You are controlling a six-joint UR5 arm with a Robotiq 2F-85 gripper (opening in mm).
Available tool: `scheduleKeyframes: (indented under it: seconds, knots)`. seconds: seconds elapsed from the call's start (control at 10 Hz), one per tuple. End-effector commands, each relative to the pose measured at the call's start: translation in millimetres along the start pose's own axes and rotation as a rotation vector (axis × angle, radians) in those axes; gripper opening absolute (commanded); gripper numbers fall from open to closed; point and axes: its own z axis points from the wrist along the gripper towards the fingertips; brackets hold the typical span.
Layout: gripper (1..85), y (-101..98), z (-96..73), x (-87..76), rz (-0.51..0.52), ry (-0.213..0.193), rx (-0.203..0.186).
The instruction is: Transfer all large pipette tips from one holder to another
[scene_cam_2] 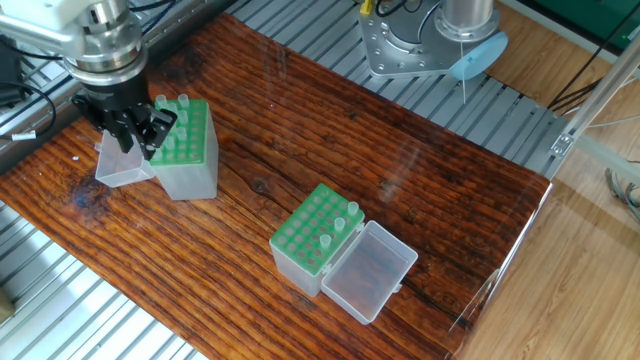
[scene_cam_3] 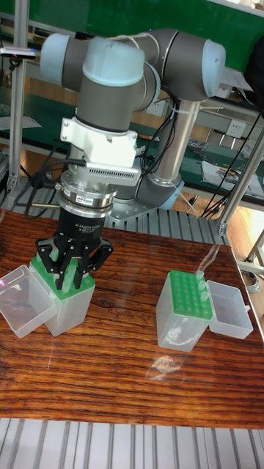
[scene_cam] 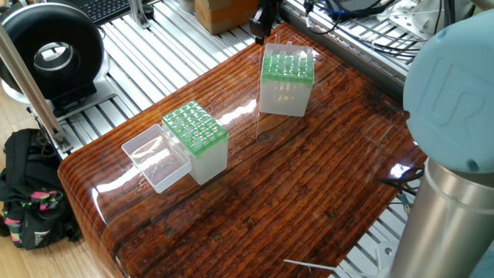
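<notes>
Tall fixed view: gripper (scene_cam_3: 75, 272) hung over left holder (scene_cam_2: 186, 150), fingers partly spread, seemingly empty. Tips (scene_cam_2: 183, 103) stood there; three in other holder (scene_cam_2: 313, 238). Likely light, slick, thin-walled — grip wide collar gently.

— What is sitting on the wooden table (scene_cam: 309, 193)?
— Two green-topped tip boxes: the near box (scene_cam: 197, 139) is standing with its clear lid (scene_cam: 154, 158) lying open beside it, and the far box (scene_cam: 285, 77) is standing well apart.
— And the gripper (scene_cam: 261, 23)?
— It is showing dark at the top edge, beside the far box; its jaws are too small to read.
</notes>
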Motion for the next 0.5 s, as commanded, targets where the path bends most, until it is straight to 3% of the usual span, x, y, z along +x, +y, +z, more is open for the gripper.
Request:
scheduleKeyframes:
  seconds: [0.0,0.4]
  knots:
    - [34.3,6.4,10.5,4.0,0.018,-0.007,-0.014]
    - [33.7,3.9,18.9,15.3,0.010,0.008,-0.015]
